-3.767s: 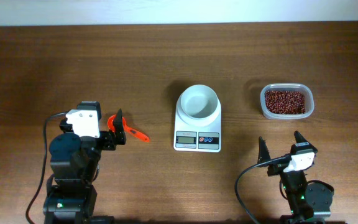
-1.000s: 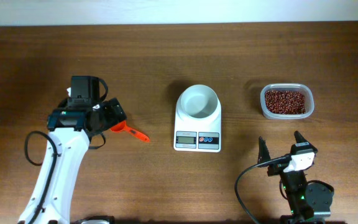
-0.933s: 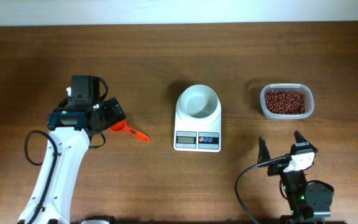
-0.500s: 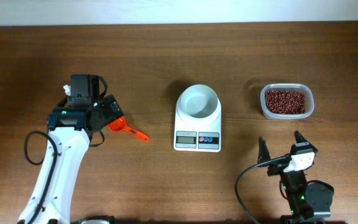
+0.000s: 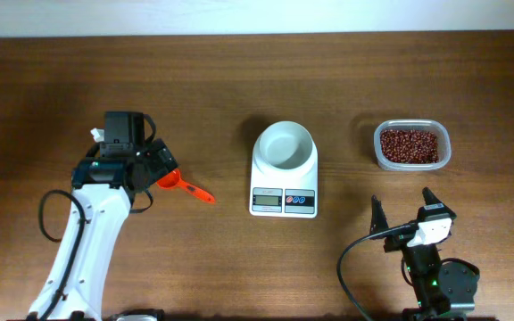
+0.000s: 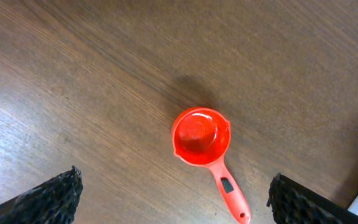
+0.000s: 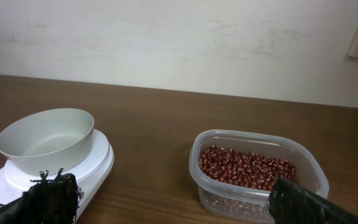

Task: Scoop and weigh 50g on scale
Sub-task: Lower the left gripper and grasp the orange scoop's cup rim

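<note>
Over the left side of the table (image 5: 239, 80), the left hand (image 6: 176, 199) is now hovering directly above the orange scoop (image 6: 204, 140), having swung out from its folded pose near the front edge and, within the last second, crept a little further across it. Its fingers are standing spread wide, one on either side of the left wrist view, and are pinching nothing. The scoop itself is lying where it lay throughout, so the task is only reaching the pick-up step, and no scooping is under way. The right hand (image 5: 401, 200) is sitting unmoved at the front right, spread too and holding nothing. The scale (image 5: 284, 183) is standing mid-table with its long axis running front to back, its display end pointing toward the robot and its round bowl (image 5: 284, 145) on the far half, empty. The beans (image 5: 409, 145) are all resting in the clear tub (image 5: 377, 147) to the right of the scale, well apart from the scoop. The scoop is lying mouth up and empty, its long axis running diagonally, with its handle pointing toward the front of the scale, and the left hand is already turned about right to close across the handle.
</note>
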{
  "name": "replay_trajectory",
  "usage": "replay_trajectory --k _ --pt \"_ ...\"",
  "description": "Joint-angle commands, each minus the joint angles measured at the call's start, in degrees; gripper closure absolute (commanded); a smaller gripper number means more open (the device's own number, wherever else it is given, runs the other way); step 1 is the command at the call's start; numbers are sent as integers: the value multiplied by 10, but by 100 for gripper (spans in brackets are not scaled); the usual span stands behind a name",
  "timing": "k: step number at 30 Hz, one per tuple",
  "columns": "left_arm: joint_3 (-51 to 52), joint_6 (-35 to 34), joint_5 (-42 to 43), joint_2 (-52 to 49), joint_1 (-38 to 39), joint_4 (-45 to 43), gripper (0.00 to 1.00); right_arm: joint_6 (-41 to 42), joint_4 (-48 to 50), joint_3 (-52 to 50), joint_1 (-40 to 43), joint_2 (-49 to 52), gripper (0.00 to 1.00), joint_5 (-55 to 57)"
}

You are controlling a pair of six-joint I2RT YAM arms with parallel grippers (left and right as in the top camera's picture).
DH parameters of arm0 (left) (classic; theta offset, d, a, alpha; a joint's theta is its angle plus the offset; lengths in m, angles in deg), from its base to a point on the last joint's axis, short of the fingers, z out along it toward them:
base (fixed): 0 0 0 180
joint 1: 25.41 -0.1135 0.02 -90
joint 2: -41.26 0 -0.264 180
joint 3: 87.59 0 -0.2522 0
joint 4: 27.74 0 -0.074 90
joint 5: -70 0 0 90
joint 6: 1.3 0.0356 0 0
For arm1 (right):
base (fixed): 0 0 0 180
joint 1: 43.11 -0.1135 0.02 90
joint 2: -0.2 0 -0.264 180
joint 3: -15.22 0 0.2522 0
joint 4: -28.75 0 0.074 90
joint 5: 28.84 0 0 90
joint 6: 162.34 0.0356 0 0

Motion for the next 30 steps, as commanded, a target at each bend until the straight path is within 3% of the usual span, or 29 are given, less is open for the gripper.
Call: replay_trajectory --k 1,14,17,18,21,30 --pt "24 -21 -7 -3 -3 -20 1 2 -4 -3 -3 -3 1 5" --pt "24 -30 -49 -85 -3 -55 2 2 -4 -3 -3 -3 1 5" --pt "24 -30 -51 -85 -3 -65 7 2 -4 -3 -3 -3 1 5" --pt "25 -37 -51 -85 -3 -66 15 2 -4 -3 -3 -3 1 5" --pt "37 -66 -46 -85 -3 -68 26 2 -4 -3 -3 -3 1 5" --pt "111 -66 10 -106 -3 -176 36 2 -4 -3 -3 -3 1 5"
